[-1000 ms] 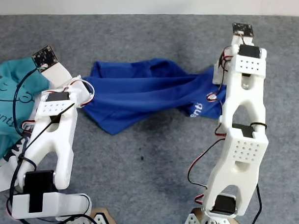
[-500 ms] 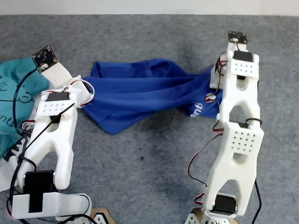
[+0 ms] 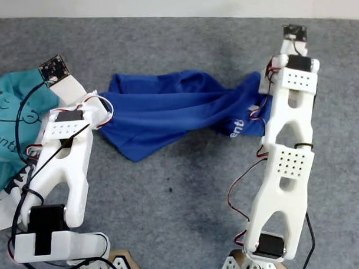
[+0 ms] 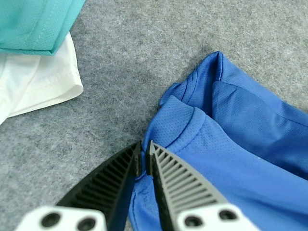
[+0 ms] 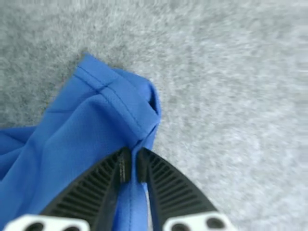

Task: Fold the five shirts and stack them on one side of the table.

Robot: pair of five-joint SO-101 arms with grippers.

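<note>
Grey table (image 3: 170, 194) beneath 2 arms. Blue shirt (image 3: 167, 111) stretched, bunched, across its middle. Teal shirt (image 3: 11, 117) at the left edge, white shirt (image 4: 33, 86) beside it. Left gripper (image 4: 144, 154) clamped on 1 end of the blue shirt, right gripper (image 5: 130, 163) pinching the other.

Free room and obstacles. Open grey surface (image 3: 182, 205) lay between the left arm (image 3: 68, 156) and the right arm (image 3: 287, 172), and in a strip behind the blue shirt (image 3: 167, 114). The blue shirt spanned the middle, pinched at one end by the left hand (image 4: 143, 156) and at the other by the right hand (image 5: 131, 166), barring passage there. A teal shirt (image 3: 8, 123) and a white shirt (image 4: 33, 86) occupied the left side.
</note>
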